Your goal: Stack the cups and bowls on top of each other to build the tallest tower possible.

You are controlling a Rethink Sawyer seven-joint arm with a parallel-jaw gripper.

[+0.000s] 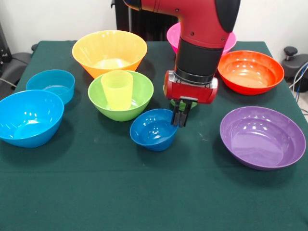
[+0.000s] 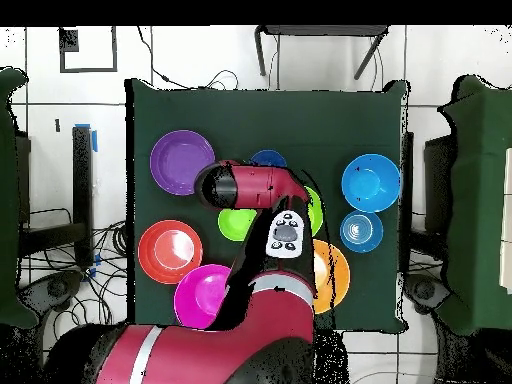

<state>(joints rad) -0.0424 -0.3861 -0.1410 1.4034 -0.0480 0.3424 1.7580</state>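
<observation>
Tool (image 1: 181,117) hangs with its fingers drawn narrow at the 3 o'clock rim of the dark blue bowl (image 1: 154,129); they pinch that rim. Yellow tumbler (image 1: 117,89) stands upright inside the lime-green bowl (image 1: 139,91), at 10 o'clock from the blue bowl. Orange bowl (image 1: 109,50), pink bowl (image 1: 172,36), red-orange bowl (image 1: 250,71), purple bowl (image 1: 262,137) and two light-blue bowls (image 1: 30,117) sit singly on the green desk (image 1: 144,192).
</observation>
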